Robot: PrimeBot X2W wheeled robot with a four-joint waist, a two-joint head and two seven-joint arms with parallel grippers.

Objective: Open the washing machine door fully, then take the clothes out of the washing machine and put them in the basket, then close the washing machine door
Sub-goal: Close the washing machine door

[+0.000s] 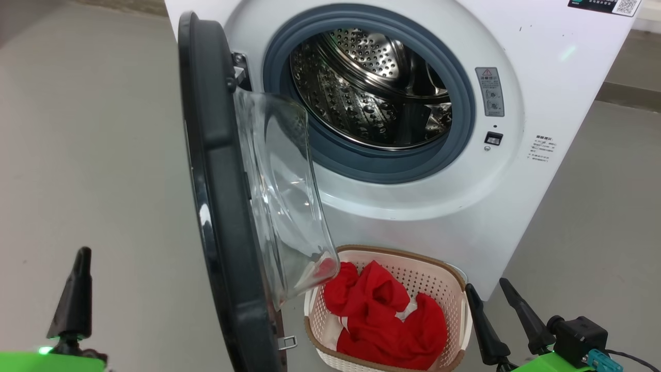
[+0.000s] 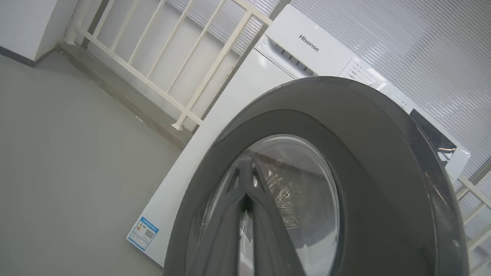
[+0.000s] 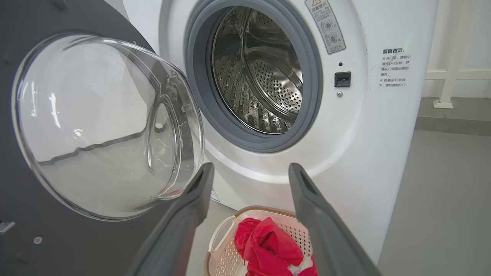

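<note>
**A:** Where are the clothes?

**B:** The clothes (image 1: 384,320) lie heaped in the basket (image 1: 454,289). It sits on the floor against the washing machine (image 1: 542,206), right under the opening, so it is a short drop from the drum (image 1: 361,88). The drum shows no red.

**A:** And the claws?

**B:** The right claw (image 1: 486,285) hangs wide and empty just beside the basket. The left claw (image 1: 82,256) is pinched together, holding nothing, on the outer side of the washing machine door (image 1: 217,181) and apart from it.

**A:** Why pinched?

**B:** Probably to make one blunt tip for pushing the door, which stands wide open. Closing it looks like the one step left.
</note>
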